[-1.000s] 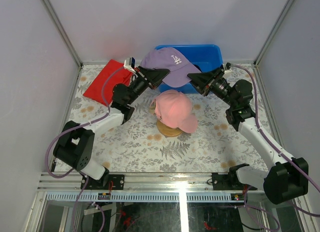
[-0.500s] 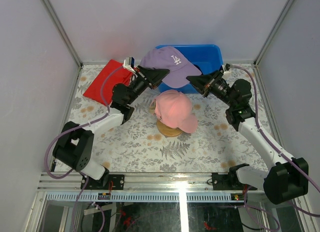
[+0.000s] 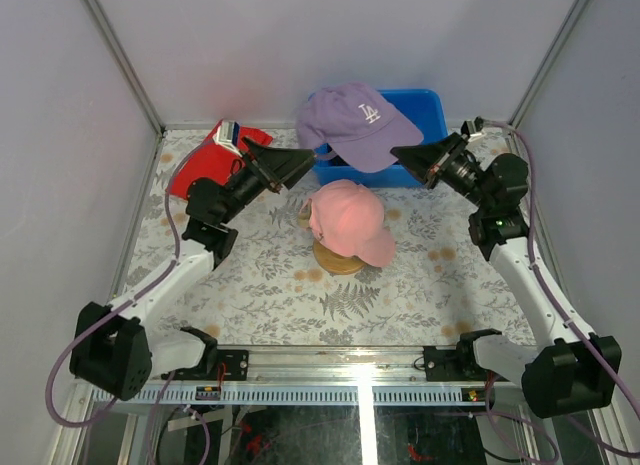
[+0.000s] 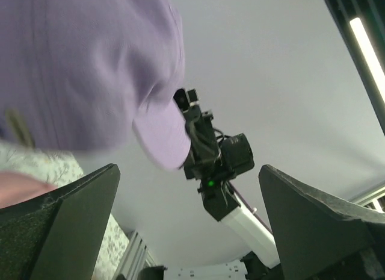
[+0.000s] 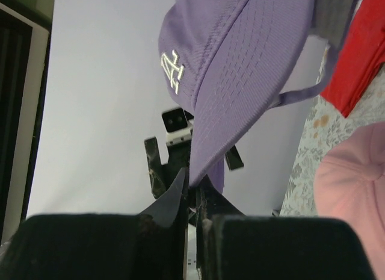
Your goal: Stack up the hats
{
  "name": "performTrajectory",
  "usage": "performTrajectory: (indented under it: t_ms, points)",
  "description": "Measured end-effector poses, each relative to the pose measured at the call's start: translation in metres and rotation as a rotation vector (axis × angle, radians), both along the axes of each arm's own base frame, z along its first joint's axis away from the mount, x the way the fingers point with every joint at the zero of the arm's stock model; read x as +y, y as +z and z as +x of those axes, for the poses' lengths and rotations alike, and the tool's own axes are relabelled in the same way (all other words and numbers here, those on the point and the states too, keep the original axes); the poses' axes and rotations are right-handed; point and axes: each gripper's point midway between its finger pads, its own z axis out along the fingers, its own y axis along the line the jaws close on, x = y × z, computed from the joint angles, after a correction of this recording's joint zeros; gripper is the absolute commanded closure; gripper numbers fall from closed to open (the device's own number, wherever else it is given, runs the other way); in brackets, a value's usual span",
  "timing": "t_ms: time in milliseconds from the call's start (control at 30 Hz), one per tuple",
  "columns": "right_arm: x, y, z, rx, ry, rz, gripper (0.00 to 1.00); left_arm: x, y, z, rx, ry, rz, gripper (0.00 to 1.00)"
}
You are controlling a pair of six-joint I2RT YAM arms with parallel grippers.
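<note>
The purple hat (image 3: 355,123) with a white "LA" logo hangs in the air over the blue bin (image 3: 432,107). My right gripper (image 3: 398,154) is shut on its brim; in the right wrist view the brim (image 5: 240,93) is pinched between the jaws of the right gripper (image 5: 196,192). My left gripper (image 3: 308,162) stands open just left of the hat, apart from it. Its left wrist view shows the purple hat (image 4: 78,63) above wide-spread fingers (image 4: 66,226). The pink hat (image 3: 345,217) sits on the wooden stand (image 3: 338,263) at the table's middle.
A folded red cloth (image 3: 196,175) lies at the back left, under the left arm. The blue bin stands against the back wall. The enclosure's walls and metal frame close in the patterned table (image 3: 270,285) on three sides.
My left gripper has opened, let go of the purple hat and drawn back to the left. The right gripper, shut on the brim, has lifted the hat higher and slightly right.
</note>
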Motion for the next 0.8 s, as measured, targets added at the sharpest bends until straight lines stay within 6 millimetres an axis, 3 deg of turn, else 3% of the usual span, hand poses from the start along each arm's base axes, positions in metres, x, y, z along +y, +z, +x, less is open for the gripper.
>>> performTrajectory:
  t_ms: [167, 267, 433, 633, 800]
  points:
    - [-0.022, 0.003, 0.008, -0.007, -0.041, 0.037, 1.0, 0.026, -0.033, -0.019, 0.103, 0.022, 0.056, 0.0]
    - [-0.024, 0.004, 0.008, -0.004, -0.023, 0.072, 1.0, 0.051, -0.059, -0.016, 0.176, 0.071, 0.055, 0.0]
    - [-0.02, 0.004, 0.004, -0.002, 0.044, 0.129, 1.0, 0.08, -0.136, -0.01, 0.416, 0.093, 0.035, 0.0]
    - [-0.019, 0.0, -0.004, 0.009, 0.089, 0.159, 1.0, 0.073, -0.188, -0.009, 0.607, -0.012, 0.056, 0.0]
    - [-0.019, 0.004, -0.008, -0.003, 0.108, 0.164, 1.0, 0.069, -0.197, -0.014, 0.641, -0.049, 0.096, 0.0]
